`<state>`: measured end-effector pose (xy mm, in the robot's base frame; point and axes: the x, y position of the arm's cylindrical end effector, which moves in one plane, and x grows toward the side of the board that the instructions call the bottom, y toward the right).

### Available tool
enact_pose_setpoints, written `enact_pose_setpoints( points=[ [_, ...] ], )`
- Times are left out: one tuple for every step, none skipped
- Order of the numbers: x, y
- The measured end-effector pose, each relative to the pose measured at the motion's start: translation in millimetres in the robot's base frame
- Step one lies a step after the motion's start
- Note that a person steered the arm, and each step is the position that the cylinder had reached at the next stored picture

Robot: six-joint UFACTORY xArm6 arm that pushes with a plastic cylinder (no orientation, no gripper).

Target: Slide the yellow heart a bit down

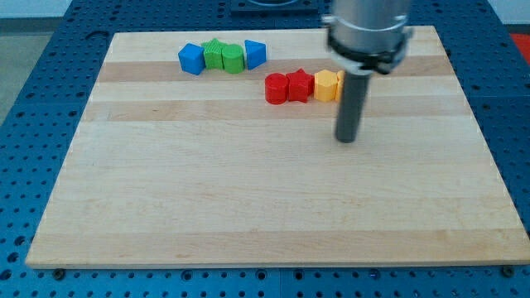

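My tip [347, 139] sits just below-right of a yellow block [327, 85] ending the red row

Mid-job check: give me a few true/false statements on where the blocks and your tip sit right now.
1. My tip is below the yellow block and slightly to its right in the view. True.
2. The two red blocks lie right of the yellow block. False: they lie on its left, in one row with it.
3. Two green blocks sit between two blue blocks. True.
4. The blue and green row is at the view's bottom. False: it lies near the top of the wooden board.
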<state>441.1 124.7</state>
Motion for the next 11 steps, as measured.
enact_pose_setpoints(
  points=[
    [-26,56],
    [-79,69],
    [-133,69],
    [-161,57],
    [-147,13],
    [-116,-18],
    [-90,-27],
    [-80,-18],
    [-87,2],
    [-90,46],
    [-87,80]
  ],
)
